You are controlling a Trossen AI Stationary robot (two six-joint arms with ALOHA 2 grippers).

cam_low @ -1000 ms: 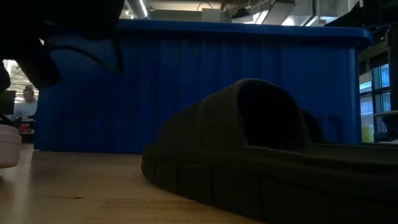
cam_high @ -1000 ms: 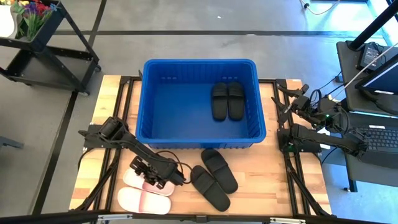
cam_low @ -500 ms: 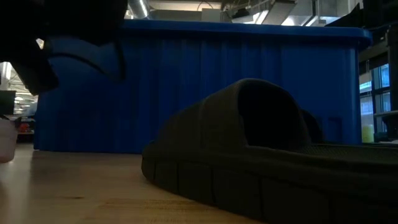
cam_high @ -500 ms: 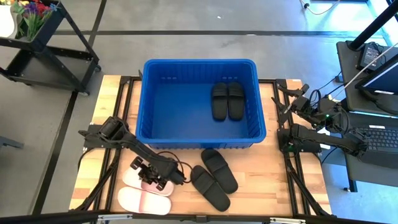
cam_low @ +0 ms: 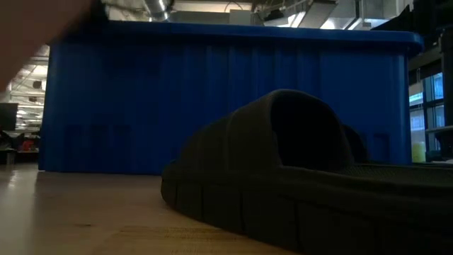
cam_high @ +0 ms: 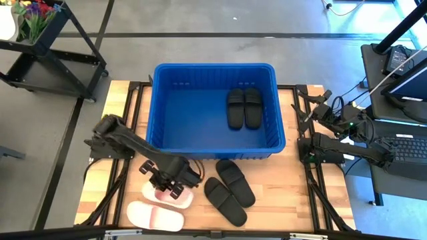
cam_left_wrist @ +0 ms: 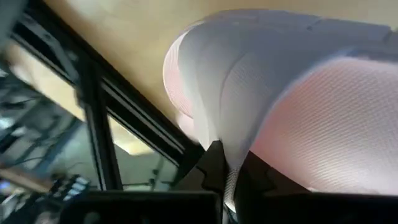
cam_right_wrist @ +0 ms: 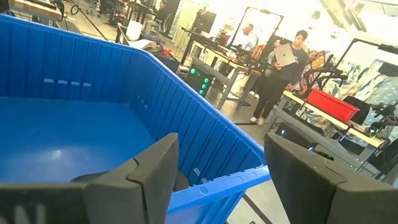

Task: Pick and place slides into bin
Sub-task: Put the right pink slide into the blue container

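wooden table [cam_high: 280,193], left pincer [cam_high: 175,191] clamped on pale slide [cam_high: 167,195]

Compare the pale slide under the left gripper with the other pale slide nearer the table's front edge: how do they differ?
The pale slide under the left gripper is largely hidden by it; the front pale slide lies in full view.
The left gripper is clamped on the first one's strap, as the left wrist view shows; nothing touches the front one.
The gripped slide lies closer to the blue bin.
Both are pinkish-white and outside the bin.
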